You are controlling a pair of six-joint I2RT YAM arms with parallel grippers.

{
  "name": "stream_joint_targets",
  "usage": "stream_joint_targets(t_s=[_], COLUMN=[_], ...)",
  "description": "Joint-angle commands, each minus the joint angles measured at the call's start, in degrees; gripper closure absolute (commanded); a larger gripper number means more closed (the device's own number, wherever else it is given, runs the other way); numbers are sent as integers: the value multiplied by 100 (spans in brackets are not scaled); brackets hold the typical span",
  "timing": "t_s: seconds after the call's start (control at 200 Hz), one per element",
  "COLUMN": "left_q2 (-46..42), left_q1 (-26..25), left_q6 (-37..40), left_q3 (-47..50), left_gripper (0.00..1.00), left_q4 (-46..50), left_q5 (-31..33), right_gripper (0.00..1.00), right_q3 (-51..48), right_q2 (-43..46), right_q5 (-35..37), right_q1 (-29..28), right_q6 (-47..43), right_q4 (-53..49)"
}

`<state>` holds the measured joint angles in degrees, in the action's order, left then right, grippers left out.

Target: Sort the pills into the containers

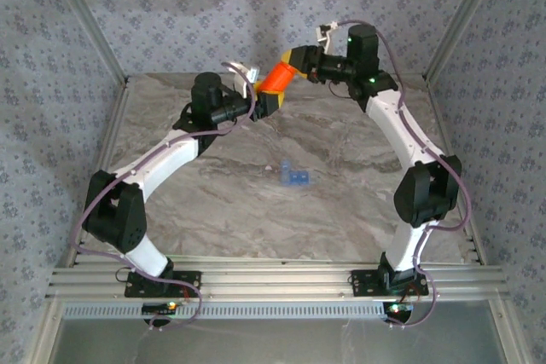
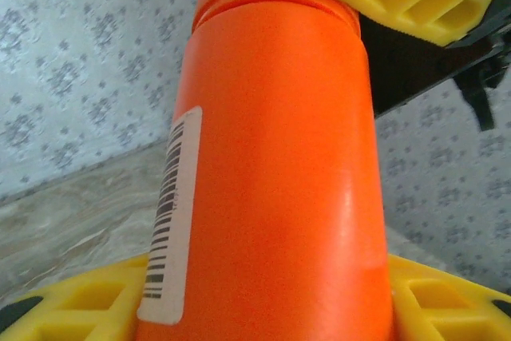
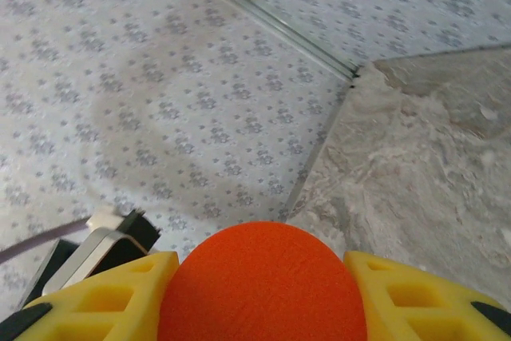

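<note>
The grey table (image 1: 213, 202) holds a blue pill box (image 1: 295, 177). The left gripper (image 1: 270, 103) and right gripper (image 1: 288, 63) both squeeze the orange bottle (image 1: 275, 81).

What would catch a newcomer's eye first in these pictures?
The bright orange bottle, held in the air over the far side of the table, the left gripper around its body and the right gripper on its cap end. Nearer, a small blue pill box lies mid-table.
</note>
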<state>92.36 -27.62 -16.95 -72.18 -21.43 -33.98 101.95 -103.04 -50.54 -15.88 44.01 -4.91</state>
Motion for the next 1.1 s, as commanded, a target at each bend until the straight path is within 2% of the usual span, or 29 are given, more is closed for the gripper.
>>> stream_joint_targets(t_s=[0.0,0.125,0.175,0.25,0.435,0.68,0.78,0.87,0.95,1.095], left_q2=[-103,-104,-113,-121,-129,-174,-195,-191,-183,-233], left_q1=[118,123,119,116,119,33,-14,-29,-40,-100], left_q6=[-468,-392,-379,-379,-363,223,503,682,848,1323], left_q3=[-121,-152,-140,-127,-128,-253,-252,-210,-219,-159], left_gripper=[100,100,100,100,100,100,100,100,100,100], left_q4=[-253,-140,-111,-108,-112,332,464,464,538,705], left_q5=[-287,-285,-285,-284,-241,138,462,662,771,1062], right_gripper=[57,58,58,58,58,58,47,25,14,6], right_q3=[219,-564,-876,-1034,-959,-545,-370,-230,-153,-112], right_q2=[200,420,480,465,500,528,489,466,506,562], right_q5=[-80,363,333,205,67,512,841,1063,1272,1790], right_q1=[202,433,540,649,605,155,17,-93,-115,-51], right_q6=[-739,258,766,1140,950,646,813,1008,1102,1409], right_q4=[66,1174,1930,2418,2128,672,199,-92,-425,-1237])
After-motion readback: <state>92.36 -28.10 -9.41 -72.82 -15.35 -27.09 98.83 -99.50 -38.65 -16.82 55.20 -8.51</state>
